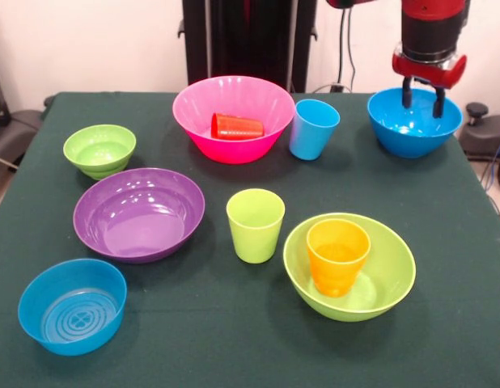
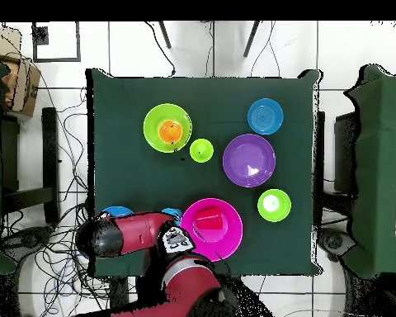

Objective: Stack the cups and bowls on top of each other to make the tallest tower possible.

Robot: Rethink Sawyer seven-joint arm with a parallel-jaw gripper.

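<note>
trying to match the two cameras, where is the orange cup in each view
Front view: the orange cup stands upright inside the large lime green bowl, lower right of the picture, on the table's near side.
Overhead view: the orange cup sits in the same bowl, upper left of the table.
Shared landmark: the lime green cup stands just beside that bowl in both views, between it and the purple bowl.

The dark green cloth table (image 1: 234,339) carried a glossy pink plastic bowl (image 1: 234,133) with a red ribbed plastic cup (image 1: 236,126), a purple plastic bowl (image 1: 139,213), and a lime plastic bowl (image 1: 387,279) with an orange plastic cup (image 1: 337,256); the small blue plastic bowl (image 1: 72,305) showed concentric rings.
</note>
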